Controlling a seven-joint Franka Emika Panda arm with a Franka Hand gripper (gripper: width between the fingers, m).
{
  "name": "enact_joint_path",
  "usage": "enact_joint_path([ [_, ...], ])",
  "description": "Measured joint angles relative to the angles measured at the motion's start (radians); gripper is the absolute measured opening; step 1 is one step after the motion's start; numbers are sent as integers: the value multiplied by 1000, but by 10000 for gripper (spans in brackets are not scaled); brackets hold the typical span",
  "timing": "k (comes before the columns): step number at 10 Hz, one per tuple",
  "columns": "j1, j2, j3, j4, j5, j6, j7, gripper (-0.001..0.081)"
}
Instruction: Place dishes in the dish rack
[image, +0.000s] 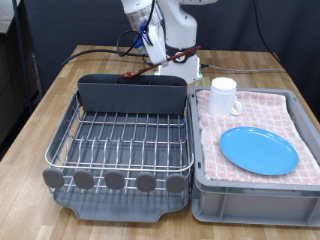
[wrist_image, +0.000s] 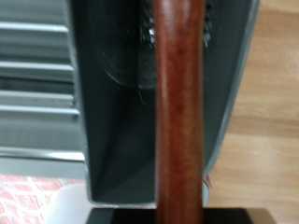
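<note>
Here, in the exterior view, a light wooden table (image: 240, 68) fills most of the scene, with a dark curtain and a black cable behind it. On the table's left part stands the large silver wire dish rack (image: 125, 135) on its dark grey plastic tray, round grey end caps lining its near edge and a dark grey utensil caddy (image: 133, 93) along its far side. Just beside it, to the exterior view's right, sits a grey plastic bin (image: 255, 185) lined with pink checked cloth. A round flat light-blue plate (image: 258, 149) lies on that cloth, and a white handled mug (image: 223, 96) stands upright near the bin's far left corner. The white arm reaches down behind the caddy, its gripper (image: 158, 62) just above the caddy's rim. A small dark reddish-brown wooden spoon (image: 136, 73) slants from the fingers down toward the caddy's opening.

In the wrist view, the spoon's (wrist_image: 179, 112) reddish-brown handle runs straight through the middle, blurred by closeness, and the gripper is pinching it near its middle, though its fingers hardly show. Behind it opens the caddy's (wrist_image: 117, 149) grey interior, with rack wires to one side and bare wood to the other.
</note>
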Motion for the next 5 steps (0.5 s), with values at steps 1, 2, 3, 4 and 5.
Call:
enact_joint_path([
  [1,8,14,-14,5,25,-22,-26,82],
  [2,17,29,-28,11,53,-37,-59,82],
  [3,22,43,-38,16,74,-42,-87,82],
  [4,22,58,-47,21,90,-43,-111,82],
  [5,22,74,-57,30,98,-43,-129,82],
])
